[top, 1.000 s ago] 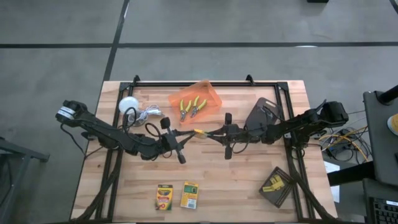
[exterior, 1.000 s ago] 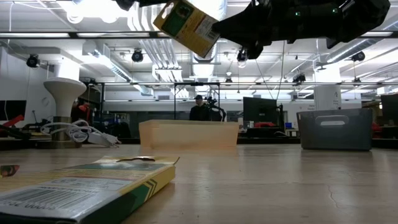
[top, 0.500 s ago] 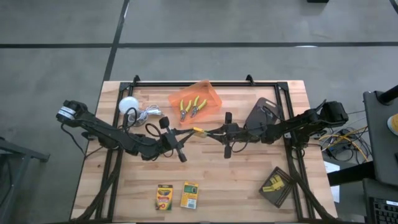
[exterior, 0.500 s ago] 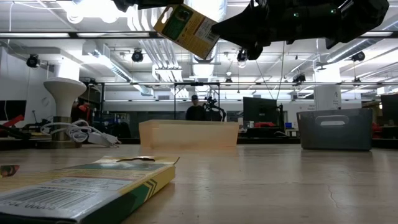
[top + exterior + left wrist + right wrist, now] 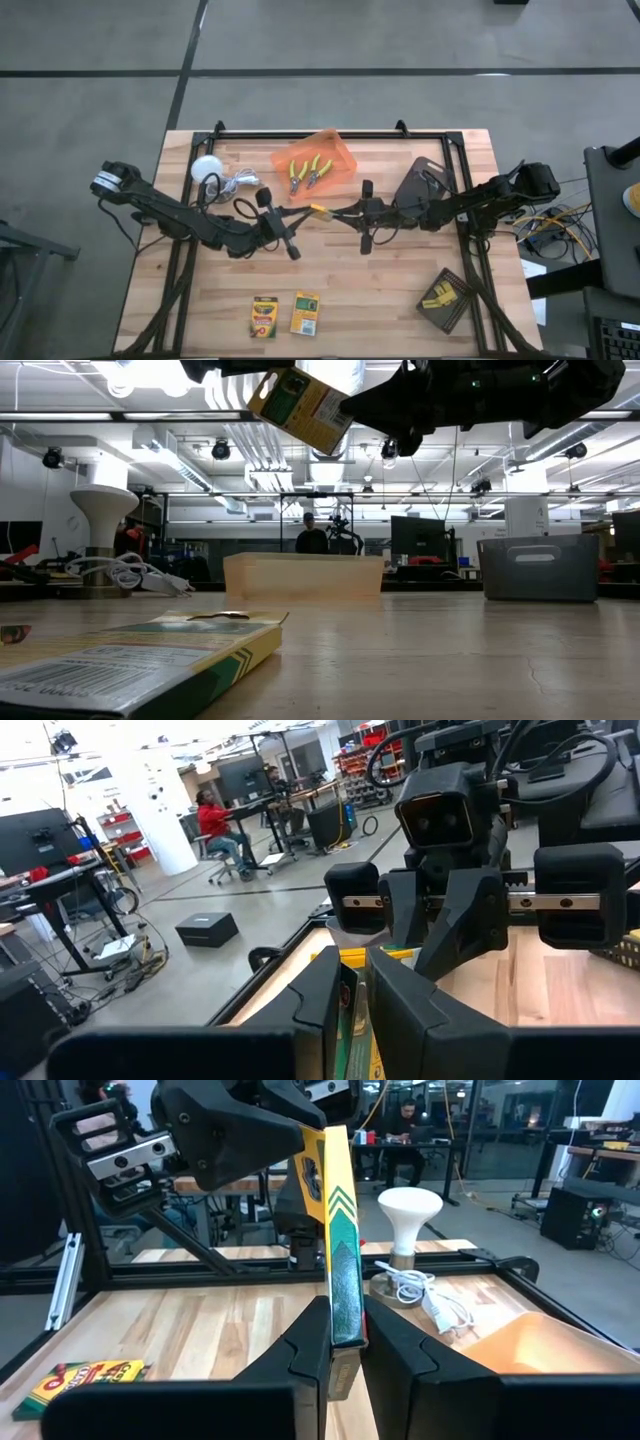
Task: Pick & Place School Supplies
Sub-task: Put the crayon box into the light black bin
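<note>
Since a second ago the airborne crayon box (image 5: 300, 404) has tilted slightly; nothing else moved. Just in front of the orange bin (image 5: 316, 160), above the table (image 5: 390, 290), the left gripper (image 5: 296, 213) is nearly closed on one end of that box, and the right gripper (image 5: 335, 212) is nearly closed on its other end. Two more crayon boxes (image 5: 285, 315) lie well in front of the bin.
</note>
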### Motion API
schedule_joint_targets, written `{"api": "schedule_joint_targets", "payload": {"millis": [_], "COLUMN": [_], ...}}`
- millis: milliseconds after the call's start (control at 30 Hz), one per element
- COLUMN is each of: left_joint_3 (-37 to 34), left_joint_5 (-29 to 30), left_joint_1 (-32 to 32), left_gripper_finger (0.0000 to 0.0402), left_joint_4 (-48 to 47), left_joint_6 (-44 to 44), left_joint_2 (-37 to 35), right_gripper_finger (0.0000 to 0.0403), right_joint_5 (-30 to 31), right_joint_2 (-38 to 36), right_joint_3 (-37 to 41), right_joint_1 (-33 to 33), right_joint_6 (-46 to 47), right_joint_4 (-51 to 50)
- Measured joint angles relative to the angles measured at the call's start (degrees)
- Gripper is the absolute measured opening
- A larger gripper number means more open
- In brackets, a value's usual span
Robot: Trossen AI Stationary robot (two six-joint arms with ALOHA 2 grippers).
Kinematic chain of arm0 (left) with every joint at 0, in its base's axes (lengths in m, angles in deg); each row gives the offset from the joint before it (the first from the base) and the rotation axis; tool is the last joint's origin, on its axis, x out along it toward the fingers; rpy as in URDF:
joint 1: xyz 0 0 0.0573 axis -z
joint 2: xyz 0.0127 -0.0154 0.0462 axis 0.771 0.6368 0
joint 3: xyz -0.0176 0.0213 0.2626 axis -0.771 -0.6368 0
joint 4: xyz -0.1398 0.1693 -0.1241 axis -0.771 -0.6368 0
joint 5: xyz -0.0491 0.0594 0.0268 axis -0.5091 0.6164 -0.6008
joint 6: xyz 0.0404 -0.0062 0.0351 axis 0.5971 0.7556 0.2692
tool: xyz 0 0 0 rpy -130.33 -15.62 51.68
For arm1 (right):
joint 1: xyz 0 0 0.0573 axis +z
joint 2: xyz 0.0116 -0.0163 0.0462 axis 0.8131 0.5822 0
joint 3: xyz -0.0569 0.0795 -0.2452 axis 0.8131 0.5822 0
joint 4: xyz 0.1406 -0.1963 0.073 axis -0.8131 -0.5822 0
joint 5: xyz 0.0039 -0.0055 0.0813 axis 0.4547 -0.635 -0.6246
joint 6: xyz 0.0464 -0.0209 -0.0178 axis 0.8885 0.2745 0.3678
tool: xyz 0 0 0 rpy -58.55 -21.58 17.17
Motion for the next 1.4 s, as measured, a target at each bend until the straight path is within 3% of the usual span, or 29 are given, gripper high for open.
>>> {"api": "schedule_joint_targets", "payload": {"millis": [200,533,700,1267,1400], "left_joint_3": [0.00,0.00,-0.01,-0.07,-0.07], "left_joint_5": [3.53,4.31,5.09,19.51,25.18], "left_joint_1": [0.00,0.00,0.21,3.02,4.30], "left_gripper_finger": [0.0053,0.0053,0.0053,0.0053,0.0053], "left_joint_4": [-1.19,-1.40,-1.39,-1.14,-1.16], "left_joint_6": [-0.04,0.64,9.01,14.67,15.72], "left_joint_2": [0.07,0.07,0.06,-0.02,-0.02], "right_gripper_finger": [0.0038,0.0038,0.0038,0.0038,0.0038], "right_joint_5": [0.03,0.03,0.01,0.22,0.23], "right_joint_2": [0.00,0.00,0.00,-0.02,-0.02], "right_joint_3": [-0.01,-0.04,-0.04,0.00,0.02], "right_joint_1": [-0.04,-0.04,0.02,0.04,0.04], "right_joint_6": [0.03,0.03,0.01,-1.08,-1.07], "right_joint_4": [0.27,0.23,0.18,0.01,0.01]}}
